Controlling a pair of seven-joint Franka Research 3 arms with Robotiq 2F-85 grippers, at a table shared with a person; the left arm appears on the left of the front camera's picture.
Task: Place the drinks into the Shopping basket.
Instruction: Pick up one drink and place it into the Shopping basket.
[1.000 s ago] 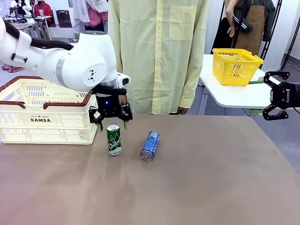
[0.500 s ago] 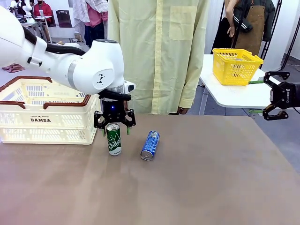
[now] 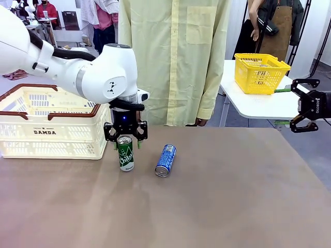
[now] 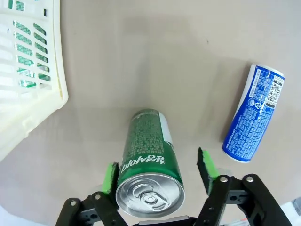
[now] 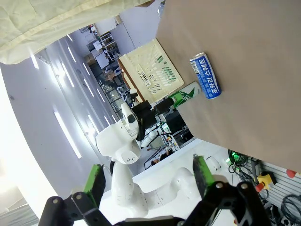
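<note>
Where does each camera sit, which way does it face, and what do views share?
Front view: between the arms, looking across the table at the person; left arm, right jaws show.
Left wrist view: above the upright green can, facing down; open left jaws flank it.
Right wrist view: beside the table, rolled, facing across it; open right jaws show.
Shared by all: green can, blue can, Shopping basket.

**Three views, two shared cans**

Front camera: looks across the brown table (image 3: 232,196). Left wrist camera: steeply down, close over the slim green metal can (image 4: 146,160) within the left gripper (image 4: 157,170). Right wrist camera: rolled sideways, far off. All share that can and the blue metal can (image 4: 254,113) beside it.
</note>
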